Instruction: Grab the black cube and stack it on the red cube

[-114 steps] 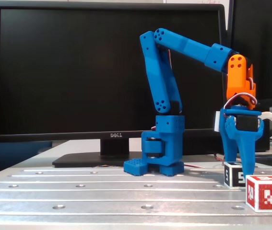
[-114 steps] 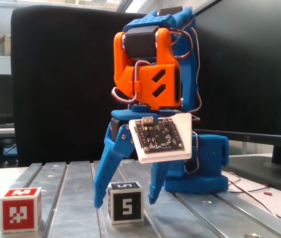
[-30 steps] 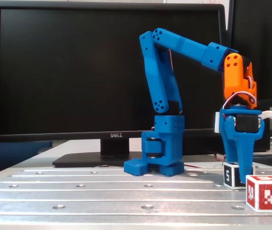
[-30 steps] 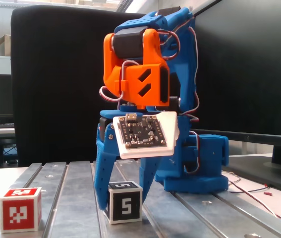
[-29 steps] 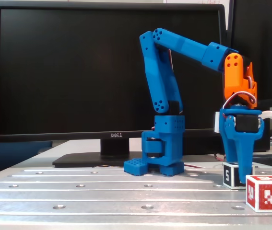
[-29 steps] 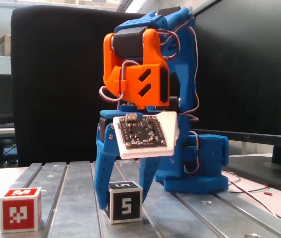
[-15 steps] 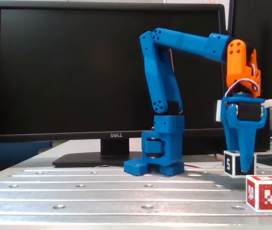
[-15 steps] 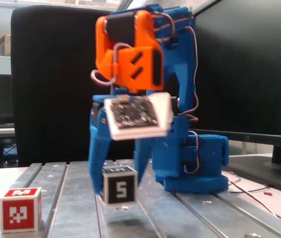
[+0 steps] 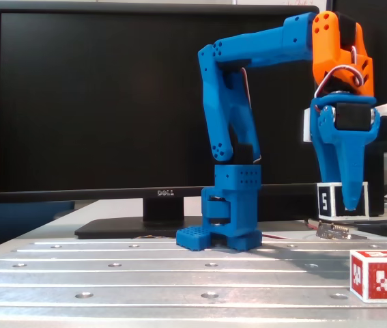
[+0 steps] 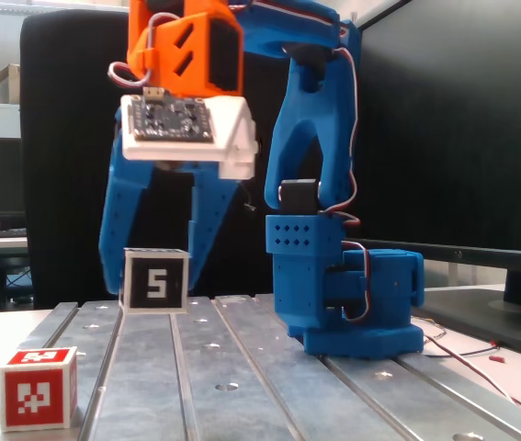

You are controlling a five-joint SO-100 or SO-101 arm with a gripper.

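The pick-up is done: the end effector (image 10: pixel 153 280) is closed on the black cube (image 10: pixel 153 281), which sits pinched between its blue fingers, lifted clear of the table (image 10: pixel 242 386). In a fixed view the same cube (image 9: pixel 330 201) hangs at the fingertips, above the slotted surface. The stacking is left. The red cube (image 10: pixel 39 387) rests on the table below the end effector and off to its right, untouched.

Brushed grooved metal table (image 10: pixel 150 367)
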